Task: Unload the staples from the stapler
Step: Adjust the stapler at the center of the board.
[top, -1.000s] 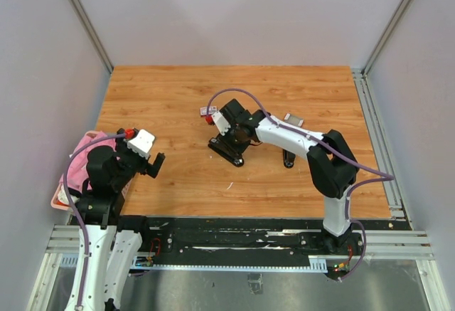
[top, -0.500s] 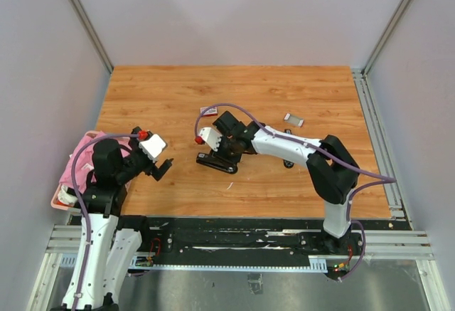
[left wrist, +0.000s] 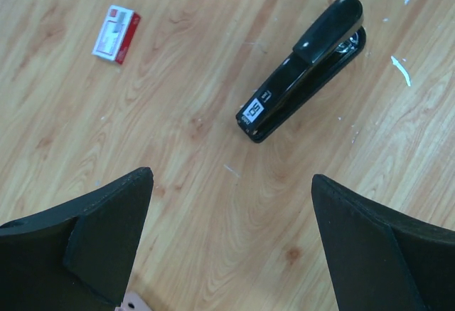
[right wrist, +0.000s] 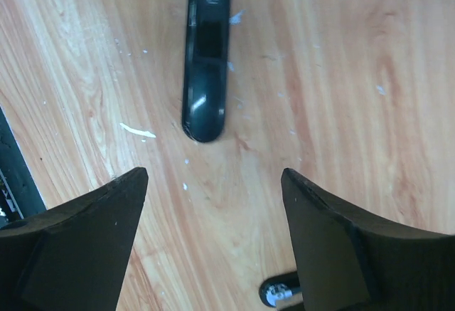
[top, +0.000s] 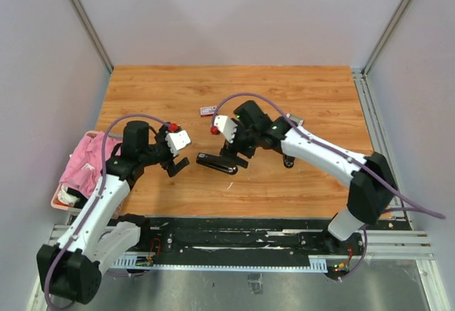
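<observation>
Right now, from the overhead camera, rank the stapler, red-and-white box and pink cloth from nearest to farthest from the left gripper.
1. Stapler, just to the right of the left gripper.
2. Red-and-white box, farther back and slightly right.
3. Pink cloth, far out to the left.

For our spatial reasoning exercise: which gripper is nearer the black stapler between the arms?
Right. The right gripper hangs at the stapler's right end; the left gripper sits farther off, beyond its left end.

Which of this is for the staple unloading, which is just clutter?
Job: black stapler; pale sliver beside it, maybe a staple strip.
Lying about: red-and-white box, pink cloth, small black object.
</observation>
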Controlling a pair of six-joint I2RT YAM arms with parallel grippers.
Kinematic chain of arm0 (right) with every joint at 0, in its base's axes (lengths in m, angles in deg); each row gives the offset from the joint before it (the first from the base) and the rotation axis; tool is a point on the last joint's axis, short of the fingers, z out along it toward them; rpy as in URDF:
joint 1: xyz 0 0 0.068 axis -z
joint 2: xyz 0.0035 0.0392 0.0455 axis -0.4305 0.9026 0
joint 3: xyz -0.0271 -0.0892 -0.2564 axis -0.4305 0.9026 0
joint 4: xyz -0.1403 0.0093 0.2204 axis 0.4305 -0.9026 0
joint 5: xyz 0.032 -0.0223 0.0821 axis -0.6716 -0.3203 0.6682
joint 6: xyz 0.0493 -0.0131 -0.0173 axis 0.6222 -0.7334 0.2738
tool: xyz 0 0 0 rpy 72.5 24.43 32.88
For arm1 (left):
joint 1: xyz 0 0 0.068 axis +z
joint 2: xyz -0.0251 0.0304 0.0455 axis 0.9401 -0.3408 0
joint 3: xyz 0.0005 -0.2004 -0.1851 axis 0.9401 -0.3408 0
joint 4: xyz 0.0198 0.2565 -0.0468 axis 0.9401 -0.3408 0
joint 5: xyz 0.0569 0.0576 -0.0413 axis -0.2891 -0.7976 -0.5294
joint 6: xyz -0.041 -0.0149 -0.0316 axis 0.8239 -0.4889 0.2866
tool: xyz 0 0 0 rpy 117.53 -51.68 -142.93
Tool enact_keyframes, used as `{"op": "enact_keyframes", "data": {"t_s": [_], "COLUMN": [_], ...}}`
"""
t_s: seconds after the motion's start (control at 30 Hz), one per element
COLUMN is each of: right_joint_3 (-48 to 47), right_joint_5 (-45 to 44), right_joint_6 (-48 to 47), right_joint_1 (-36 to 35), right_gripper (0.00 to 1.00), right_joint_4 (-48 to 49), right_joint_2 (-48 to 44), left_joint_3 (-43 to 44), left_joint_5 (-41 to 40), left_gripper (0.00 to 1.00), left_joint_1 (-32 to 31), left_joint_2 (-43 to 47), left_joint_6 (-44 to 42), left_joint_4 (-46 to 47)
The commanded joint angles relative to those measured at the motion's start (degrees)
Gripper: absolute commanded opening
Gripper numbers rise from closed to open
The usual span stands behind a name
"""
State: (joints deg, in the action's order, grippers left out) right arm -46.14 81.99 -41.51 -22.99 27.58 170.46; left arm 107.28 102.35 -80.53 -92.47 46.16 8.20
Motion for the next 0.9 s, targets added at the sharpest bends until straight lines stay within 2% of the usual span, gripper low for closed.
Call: {"op": "enact_keyframes", "data": {"t_s": [0.0,0.1,0.27,0.43,0.73,0.87], "right_joint_3": [2.58,4.73,10.60,15.55,14.85,14.74], "right_joint_5": [5.67,11.64,13.85,17.60,15.08,12.90], "right_joint_6": [-0.06,0.73,-0.77,-3.69,-2.59,-0.73], "right_joint_1": [7.53,13.07,18.13,21.07,23.18,23.18], "right_gripper": [0.79,0.80,0.90,0.91,0.91,0.91], "right_joint_4": [-2.89,-3.86,-3.47,-2.12,-4.74,-3.95], "right_joint_2": [-7.57,-11.91,-19.53,-23.98,-26.41,-27.41], "left_joint_3": [4.41,7.23,11.59,14.45,19.47,24.16], "left_joint_5": [-3.56,-4.95,-7.61,-6.29,-7.98,-10.23], "left_gripper": [0.98,0.98,0.98,0.98,0.98,0.98], "left_joint_1": [-6.26,-10.71,-17.41,-19.45,-23.95,-24.95], "left_joint_2": [-6.70,-11.95,-20.44,-28.02,-35.63,-37.62], "left_joint_6": [-2.90,-3.69,-5.38,-6.11,-5.12,-4.99], "left_joint_4": [3.01,3.09,2.99,3.45,1.98,-4.53]}}
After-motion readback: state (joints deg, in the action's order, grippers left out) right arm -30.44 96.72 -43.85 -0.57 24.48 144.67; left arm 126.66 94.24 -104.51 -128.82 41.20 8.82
